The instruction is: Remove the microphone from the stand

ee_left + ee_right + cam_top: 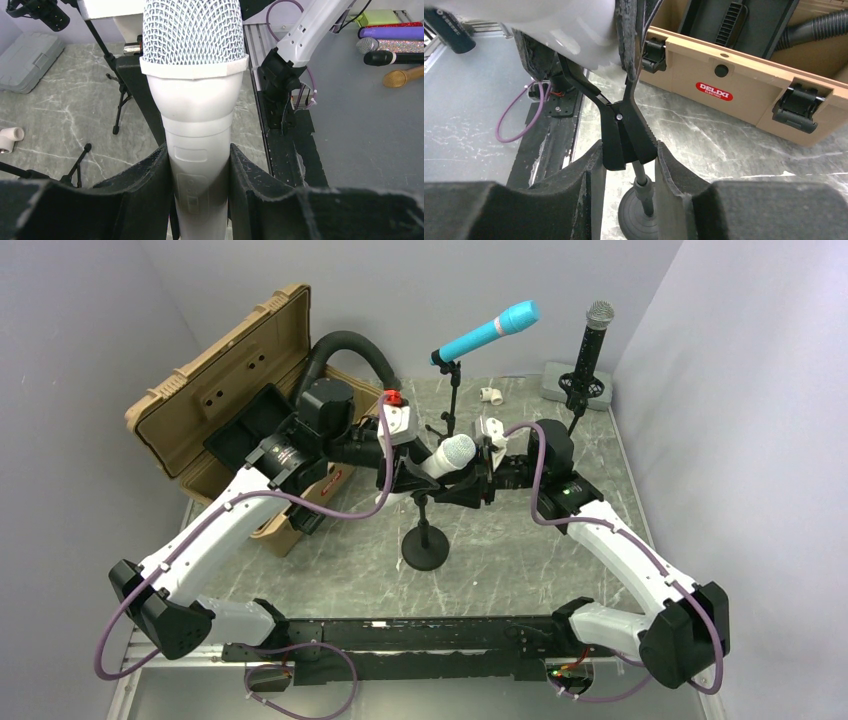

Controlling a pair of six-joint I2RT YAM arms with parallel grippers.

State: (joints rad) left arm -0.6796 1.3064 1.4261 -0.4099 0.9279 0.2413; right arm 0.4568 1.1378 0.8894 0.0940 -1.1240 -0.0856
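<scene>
Left gripper [198, 150] around microphone [194, 95], right [626, 150] around clip [623, 125]

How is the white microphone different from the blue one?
The white microphone is clamped in the left gripper; the blue microphone is untouched. The white one's stand has a round base; the blue one's has thin tripod legs. The white one is mid-table, the blue one farther back. Both sit tilted on stands.

White microphone [455, 453] on black stand [426, 552] between left end effector [403, 478] and right end effector [472, 486].
</scene>
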